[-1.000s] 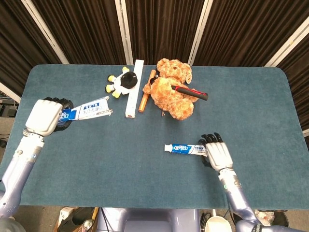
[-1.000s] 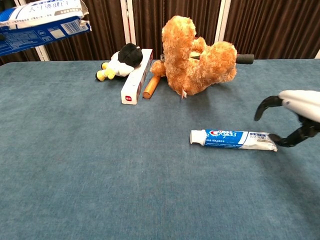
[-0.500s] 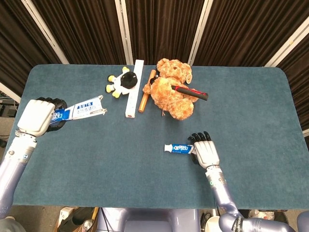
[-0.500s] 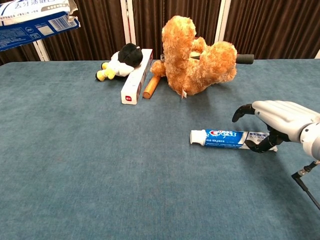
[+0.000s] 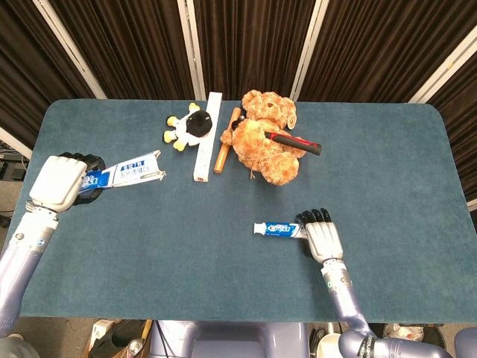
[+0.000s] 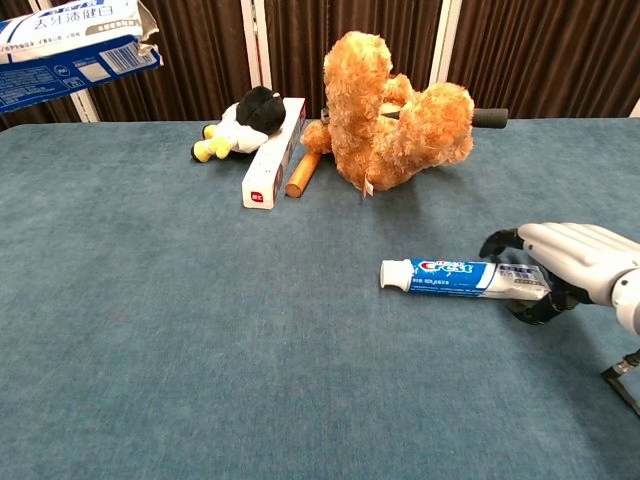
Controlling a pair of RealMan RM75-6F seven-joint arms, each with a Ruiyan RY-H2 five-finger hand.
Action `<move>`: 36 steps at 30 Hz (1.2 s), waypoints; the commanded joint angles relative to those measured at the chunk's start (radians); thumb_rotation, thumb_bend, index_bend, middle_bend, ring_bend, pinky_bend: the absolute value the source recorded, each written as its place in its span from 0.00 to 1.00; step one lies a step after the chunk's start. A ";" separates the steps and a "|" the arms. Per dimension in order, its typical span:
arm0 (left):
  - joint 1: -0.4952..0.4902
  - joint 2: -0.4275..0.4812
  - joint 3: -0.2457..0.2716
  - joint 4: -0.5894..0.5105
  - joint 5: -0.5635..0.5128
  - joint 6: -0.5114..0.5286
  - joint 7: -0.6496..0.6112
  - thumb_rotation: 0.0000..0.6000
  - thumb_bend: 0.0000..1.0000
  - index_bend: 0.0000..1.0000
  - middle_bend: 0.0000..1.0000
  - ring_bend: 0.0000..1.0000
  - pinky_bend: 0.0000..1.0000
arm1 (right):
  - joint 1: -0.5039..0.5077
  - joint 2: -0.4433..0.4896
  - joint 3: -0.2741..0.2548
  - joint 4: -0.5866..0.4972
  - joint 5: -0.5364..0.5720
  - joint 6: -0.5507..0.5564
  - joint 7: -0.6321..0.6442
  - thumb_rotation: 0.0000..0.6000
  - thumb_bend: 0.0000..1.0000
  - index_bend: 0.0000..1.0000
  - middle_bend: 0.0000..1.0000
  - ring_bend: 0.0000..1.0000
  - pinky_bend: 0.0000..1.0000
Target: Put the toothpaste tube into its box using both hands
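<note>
Toothpaste tube [image 6: 455, 277] lies flat on the table [image 6: 200, 350], long axis left-right, cap toward the box [image 5: 130, 170] — right hand [image 5: 320, 237] curls its fingers [image 6: 500, 240] over the crimped end, grip unconfirmed. Left hand [image 5: 59, 183] holds the box aloft, well apart.

Toothpaste tube [image 6: 460, 278] lies flat on the blue counter [image 6: 200, 340], cap left. Right hand [image 6: 565, 270] at its crimped end, fingers [image 6: 503, 242] curled over it — grip unclear. Open blue box [image 6: 72, 52] top left, raised. Far centre — teddy bear [image 6: 395, 115], white carton [image 6: 273, 152].
</note>
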 commanded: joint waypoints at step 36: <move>-0.095 -0.442 -0.045 0.316 0.229 0.133 -0.336 1.00 0.39 0.45 0.52 0.47 0.45 | -0.045 0.576 0.137 -0.182 -0.250 0.082 0.311 1.00 0.44 0.81 0.61 0.56 0.47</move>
